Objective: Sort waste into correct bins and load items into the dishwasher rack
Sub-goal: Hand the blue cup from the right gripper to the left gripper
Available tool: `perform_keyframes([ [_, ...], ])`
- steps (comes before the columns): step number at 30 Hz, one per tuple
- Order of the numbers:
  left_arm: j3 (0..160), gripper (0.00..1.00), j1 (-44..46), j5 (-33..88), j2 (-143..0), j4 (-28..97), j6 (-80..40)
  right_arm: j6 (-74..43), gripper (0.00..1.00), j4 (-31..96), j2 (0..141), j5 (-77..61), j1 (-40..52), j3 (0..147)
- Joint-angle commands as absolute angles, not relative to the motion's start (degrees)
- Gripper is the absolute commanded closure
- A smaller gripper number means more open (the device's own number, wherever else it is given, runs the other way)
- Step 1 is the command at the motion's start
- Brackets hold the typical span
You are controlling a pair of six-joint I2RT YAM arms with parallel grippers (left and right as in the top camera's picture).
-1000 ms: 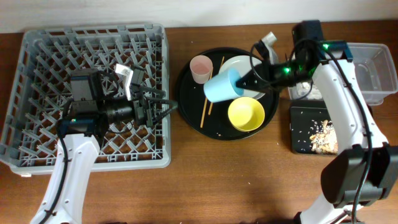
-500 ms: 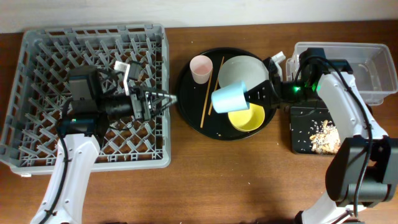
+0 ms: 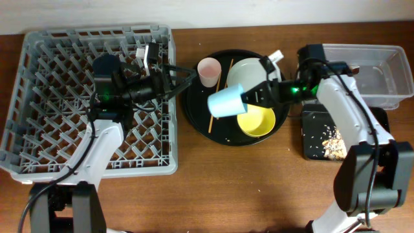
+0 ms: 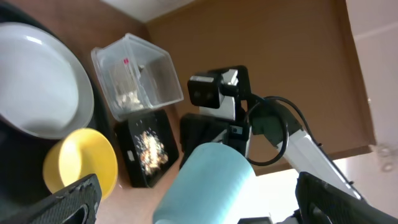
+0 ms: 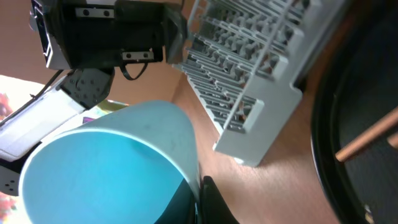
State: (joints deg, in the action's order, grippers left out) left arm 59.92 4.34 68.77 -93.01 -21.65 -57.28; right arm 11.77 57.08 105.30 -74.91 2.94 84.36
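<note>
My right gripper point(image 3: 251, 97) is shut on the rim of the light-blue cup point(image 3: 226, 101), holding it on its side above the left part of the round black tray point(image 3: 194, 111). In the right wrist view one fingertip point(image 5: 211, 200) pinches the cup point(image 5: 106, 162) wall. My left gripper point(image 3: 187, 76) is open at the rack's right edge, pointing at the cup and apart from it. The cup point(image 4: 211, 180) shows between its spread fingers point(image 4: 68, 200). The pink cup point(image 3: 208, 70), grey plate point(image 3: 253, 70), yellow bowl point(image 3: 257, 122) and chopsticks point(image 3: 215, 110) lie on the round tray.
The grey dishwasher rack point(image 3: 39, 97) fills the left side. The clear tub point(image 3: 383, 71) stands at the back right with white bits in it point(image 4: 127, 93). The shallow black tray point(image 3: 315, 139) in front of it holds beige scraps point(image 3: 336, 138).
My left gripper swung back and right to the rack's right edge and now points at the cup. My right gripper carried the light-blue cup further left over the round tray.
</note>
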Motion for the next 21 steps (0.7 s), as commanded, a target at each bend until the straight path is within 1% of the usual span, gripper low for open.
perform_keyframes([
  [1, 60.9, 0.01, 4.5, 74.1, -93.2, -21.3, -61.1, 1.1, 0.96, 49.1, 104.5, -75.6, 5.0, 84.4],
  [5, 60.9, 0.01, 4.9, 77.8, -93.2, -20.8, -63.9, -7.1, 0.96, 39.7, 104.5, -75.5, 5.7, 84.4],
  [11, 60.9, 0.02, 8.8, 79.4, -93.2, -20.8, -65.3, -24.2, 0.96, 21.1, 104.5, -68.4, 11.9, 84.4],
  [12, 60.9, 0.06, 9.0, 80.0, -93.2, -20.8, -65.3, -26.3, 0.96, 18.6, 104.5, -67.9, 12.6, 84.4],
  [14, 60.9, 0.08, 9.0, 80.2, -93.2, -20.8, -65.3, -26.7, 0.96, 18.2, 104.5, -68.2, 12.8, 84.4],
  [16, 60.9, 0.08, 9.0, 80.1, -93.2, -20.8, -65.3, -27.5, 0.96, 17.6, 104.5, -69.7, 12.4, 84.4],
  [18, 60.9, 0.08, 9.0, 80.1, -93.2, -20.8, -65.3, -29.5, 0.96, 14.0, 104.5, -73.4, 11.3, 84.4],
  [19, 60.9, 0.07, 9.0, 80.1, -93.2, -20.8, -65.3, -29.7, 0.96, 13.3, 104.5, -74.5, 10.9, 84.4],
  [21, 60.9, 0.01, 8.9, 79.7, -93.2, -20.8, -65.3, -29.7, 0.96, 13.2, 104.5, -75.5, 10.6, 84.4],
])
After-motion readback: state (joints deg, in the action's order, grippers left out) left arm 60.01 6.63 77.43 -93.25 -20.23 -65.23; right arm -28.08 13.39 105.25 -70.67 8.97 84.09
